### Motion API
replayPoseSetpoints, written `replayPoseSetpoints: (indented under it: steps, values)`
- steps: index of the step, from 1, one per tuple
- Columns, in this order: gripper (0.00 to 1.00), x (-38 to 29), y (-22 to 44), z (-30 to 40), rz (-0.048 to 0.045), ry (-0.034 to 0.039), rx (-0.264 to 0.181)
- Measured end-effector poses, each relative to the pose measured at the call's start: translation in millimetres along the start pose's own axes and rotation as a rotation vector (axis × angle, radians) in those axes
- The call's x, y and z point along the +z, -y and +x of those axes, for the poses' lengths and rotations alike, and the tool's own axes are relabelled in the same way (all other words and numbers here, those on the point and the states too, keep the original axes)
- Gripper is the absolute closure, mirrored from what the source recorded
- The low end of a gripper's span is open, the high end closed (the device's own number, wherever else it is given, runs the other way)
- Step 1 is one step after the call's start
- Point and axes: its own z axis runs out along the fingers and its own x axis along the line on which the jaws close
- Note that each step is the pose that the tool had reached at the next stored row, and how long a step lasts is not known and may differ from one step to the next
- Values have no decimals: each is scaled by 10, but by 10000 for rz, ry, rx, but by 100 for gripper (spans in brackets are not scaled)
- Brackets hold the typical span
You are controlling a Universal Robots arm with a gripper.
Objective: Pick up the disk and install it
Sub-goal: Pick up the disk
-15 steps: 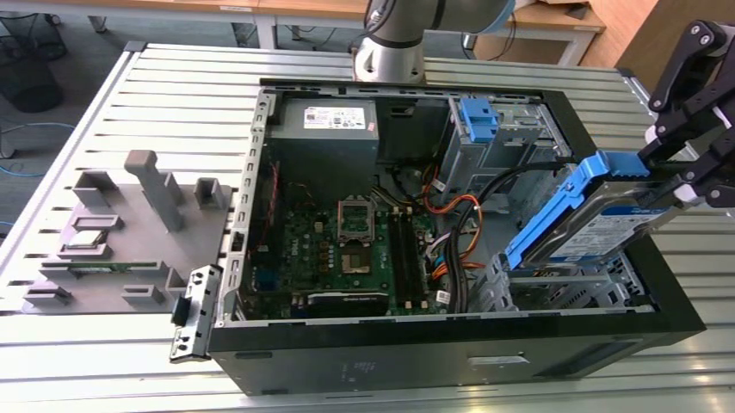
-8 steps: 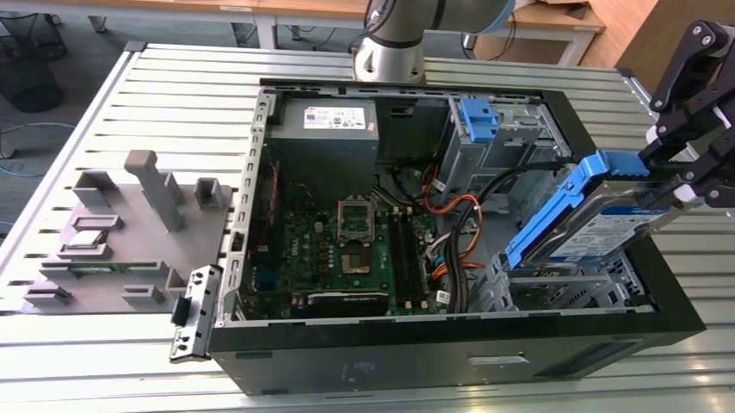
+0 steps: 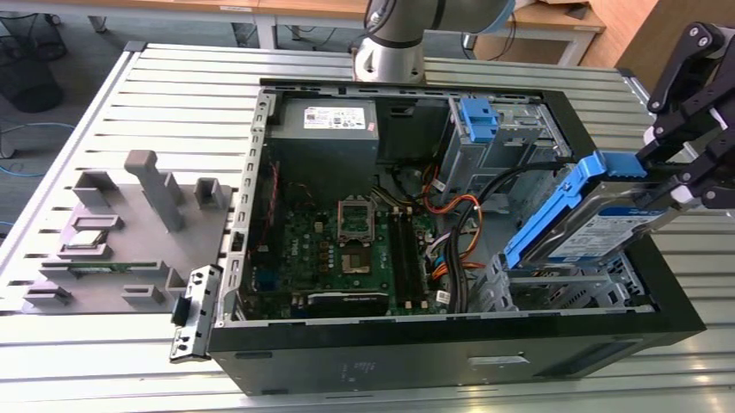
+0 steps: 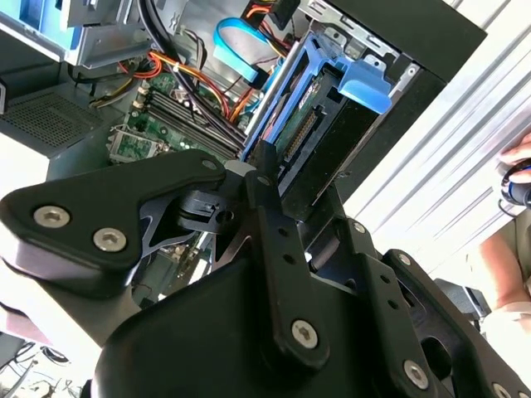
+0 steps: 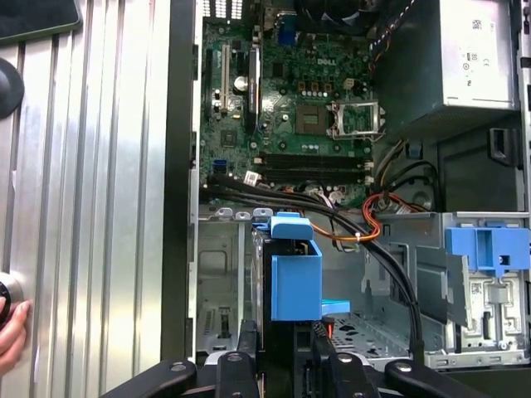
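Fingers (image 4: 274,224) seemingly grip the disk (image 3: 603,228), tilted above the case (image 3: 402,348).

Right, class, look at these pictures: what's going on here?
A robot arm's end effector is gripping the disk, a silver drive in a blue bracket, by one end. It holds the disk tilted over the metal drive bay at the corner of the open computer case, not yet seated.

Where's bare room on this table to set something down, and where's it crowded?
Bare table slats lie between the grey fixture block, the computer case and the table's far edge. Crowded: inside the case, where the claw holds the disk.
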Motion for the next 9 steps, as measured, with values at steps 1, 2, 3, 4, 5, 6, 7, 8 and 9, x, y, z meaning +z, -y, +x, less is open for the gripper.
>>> replayPoseSetpoints:
  steps: [1, 2, 3, 4, 5, 6, 7, 8, 9]
  values:
    - [65, 1, -2, 0, 0, 1, -1]
    - [65, 2, -5, 1, 0, 1, -1]
    - [65, 3, -8, 1, 0, 1, 0]
    - [65, 5, -9, 0, 0, 0, 0]
    - [65, 10, -9, 1, 0, 2, -1]
    - [65, 14, -9, 2, 0, 2, 0]
    - [65, 19, -9, 2, 0, 0, 0]
    - [65, 23, -9, 3, 0, 0, 0]
    - [65, 24, -9, 3, 0, 0, 0]
